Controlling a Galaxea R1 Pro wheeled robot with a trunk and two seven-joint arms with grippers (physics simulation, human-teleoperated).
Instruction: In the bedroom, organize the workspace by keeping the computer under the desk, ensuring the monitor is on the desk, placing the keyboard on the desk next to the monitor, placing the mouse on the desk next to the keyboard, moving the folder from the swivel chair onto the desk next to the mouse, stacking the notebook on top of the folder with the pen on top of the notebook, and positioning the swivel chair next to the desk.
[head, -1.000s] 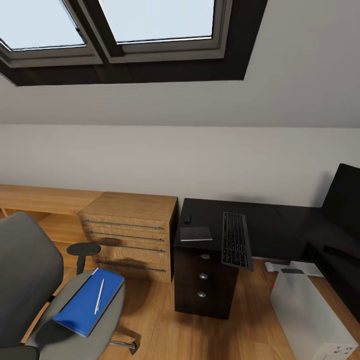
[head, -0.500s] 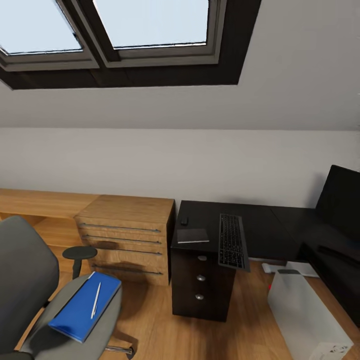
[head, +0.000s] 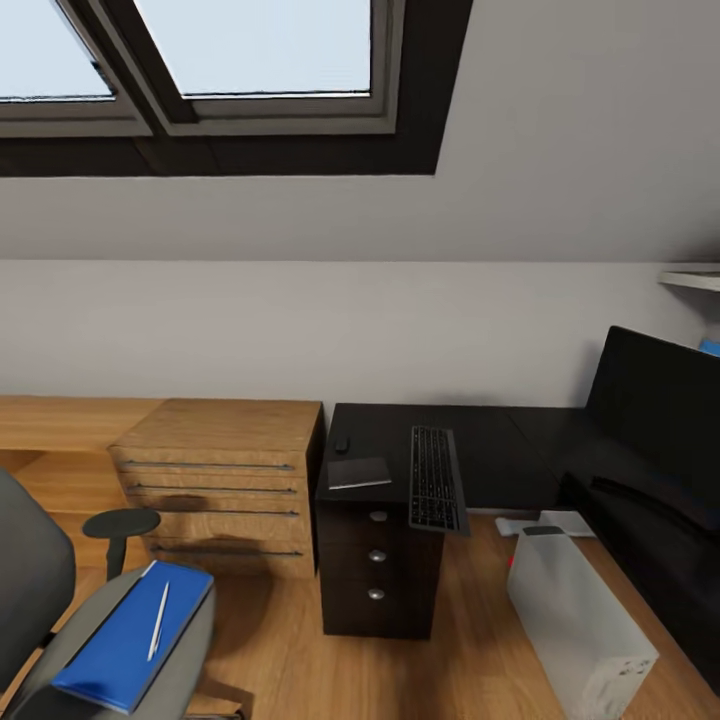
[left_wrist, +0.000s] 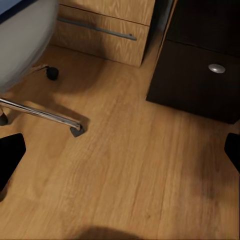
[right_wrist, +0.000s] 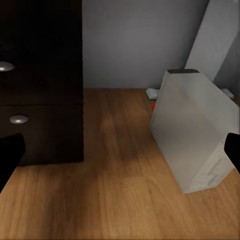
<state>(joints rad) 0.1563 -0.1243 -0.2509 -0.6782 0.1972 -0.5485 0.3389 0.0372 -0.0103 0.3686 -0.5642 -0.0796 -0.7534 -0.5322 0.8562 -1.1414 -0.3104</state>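
Both grippers spread wide, nothing between the fingers: left gripper (left_wrist: 120, 152) over bare wood floor (left_wrist: 125, 170) between the swivel chair (head: 40, 590) base and the desk (head: 500, 450) drawer unit; right gripper (right_wrist: 120, 152) over floor between that drawer unit and the computer (head: 578, 618). Relative to the desk: keyboard (head: 434, 480) on top, front end overhanging the edge; notebook (head: 359, 472) just beside it, mouse (head: 342, 444) behind the notebook; monitor (head: 655, 415) on the right wing; computer on the floor beside the drawers. Folder (head: 130, 635) lies on the chair seat, pen (head: 158, 620) on top of it. Wooden chest of drawers (head: 215, 480) sits against the desk's left side.
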